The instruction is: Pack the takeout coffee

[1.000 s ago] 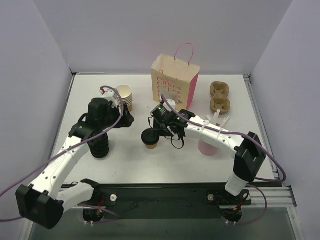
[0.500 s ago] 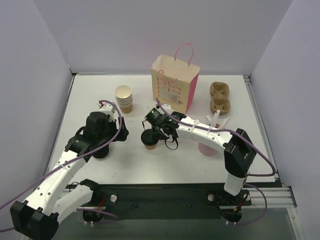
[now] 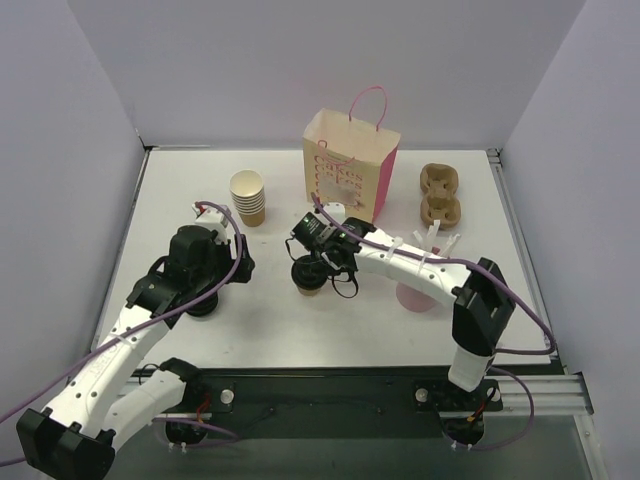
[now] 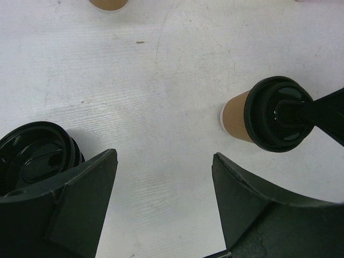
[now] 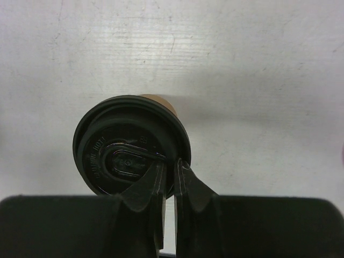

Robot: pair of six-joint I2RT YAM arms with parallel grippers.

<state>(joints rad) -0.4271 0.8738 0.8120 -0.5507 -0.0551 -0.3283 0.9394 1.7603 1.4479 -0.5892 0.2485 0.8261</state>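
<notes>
The white table [image 3: 300,335] carries everything. The left arm [image 3: 130,330] reaches up from the near-left corner, and the right arm [image 3: 420,270] stretches from the near-right corner toward the middle.

A cream and pink paper bag [image 3: 345,170] with a pink handle stands upright and open at the middle of the far edge. A brown pulp cup carrier [image 3: 440,193] lies near the far-right corner. A pink cup [image 3: 415,297] with white straws stands toward the right edge, partly hidden under the right arm. A stack of lidless tan cups [image 3: 248,197] stands just left of the bag.

A pile of black lids [image 4: 32,161] sits toward the left edge, mostly under the left arm's wrist. The left gripper [image 4: 164,158] hangs over bare tabletop beside that pile, jaws wide apart and holding nothing.

The takeout coffee [image 3: 306,277] is at the middle of the table, in front of the bag and well apart from it. The right gripper [image 5: 172,169] has its jaws drawn almost together, pinching the rim of the coffee's black lid, one finger inside the rim and one outside. The cup's base is still on the table.
</notes>
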